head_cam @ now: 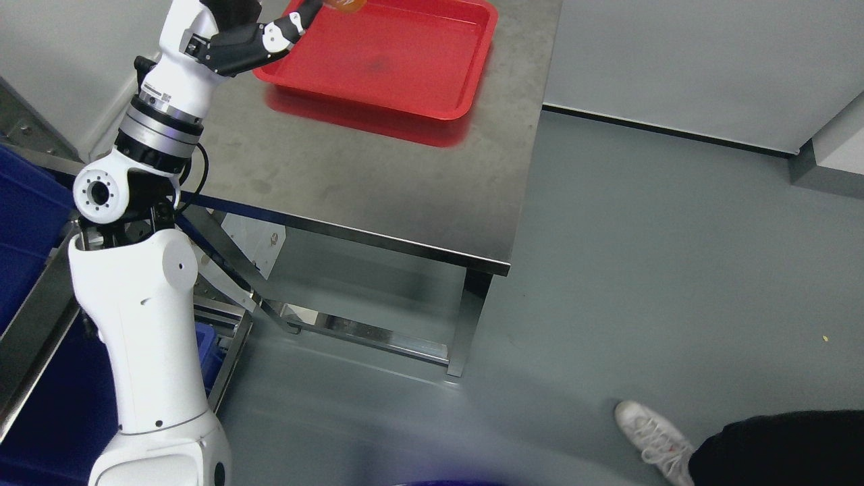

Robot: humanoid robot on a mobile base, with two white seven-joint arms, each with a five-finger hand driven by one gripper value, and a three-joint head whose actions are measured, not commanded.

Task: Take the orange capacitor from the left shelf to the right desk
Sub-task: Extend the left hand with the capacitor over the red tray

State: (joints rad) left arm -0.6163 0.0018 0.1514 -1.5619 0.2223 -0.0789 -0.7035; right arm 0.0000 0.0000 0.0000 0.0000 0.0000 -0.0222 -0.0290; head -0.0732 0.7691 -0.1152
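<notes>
Left robot hand [270, 30] raised at the top edge of the head view, dark fingers [293, 23] extended over the near-left corner of the red tray [472, 74]. Orange capacitor [345, 5] just past the fingertips, mostly cut off by the frame edge. Fingers appear closed on it, but contact itself not visible; grip judged, not confirmed.

Tray directly below and ahead of the robot hand, resting on the steel counter [378, 196]. Right arm out of view. Blue bins [27, 202] behind and below the forearm.

Risks, judged:
- Fingertip hold looks shallow; possible slip before release point.
- Release from height: bounce or roll across the smooth tray bottom.
- Release too near the tray rim: landing on bare counter.
- Person's shoe [651, 432] on the floor, well apart from the robot hand.
</notes>
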